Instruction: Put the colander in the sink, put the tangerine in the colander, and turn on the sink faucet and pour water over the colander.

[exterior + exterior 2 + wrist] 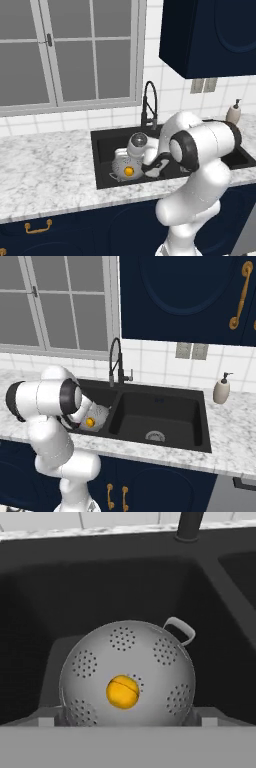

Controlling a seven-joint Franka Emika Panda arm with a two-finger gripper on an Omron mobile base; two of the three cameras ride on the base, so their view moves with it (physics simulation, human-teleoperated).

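Colander (127,677) sits on the floor of the sink's (102,136) left basin, tangerine (122,691) resting at the bottom of the bowl, so two of your three jobs look done. Fruit's settled dead centre bc the curved wall funnels it there; it won't roll out. One loop handle sticks up at the rim on the side toward the divider, per hand view.

Your gripper (154,167) hangs over that basin, above the colander, wrist bent down over the rim. Fingers: open, by the look of it. The tips are lost in the base views, but hand view shows them spread wide apart. Nothing seems held, since the tangerine lies free in the bowl.

Sink faucet (118,363) stands at the back edge, near the divider btwn basins, spout arching forward. Whether its outlet is over the colander, can't say from these angles. Water isn't running yet.

Next, I'd judge, you move clear of the basin and reach back for the faucet lever. Watch the elbow: arm's folded tight over the counter edge. Soap dispenser (221,389) is well apart on the right, no worry.
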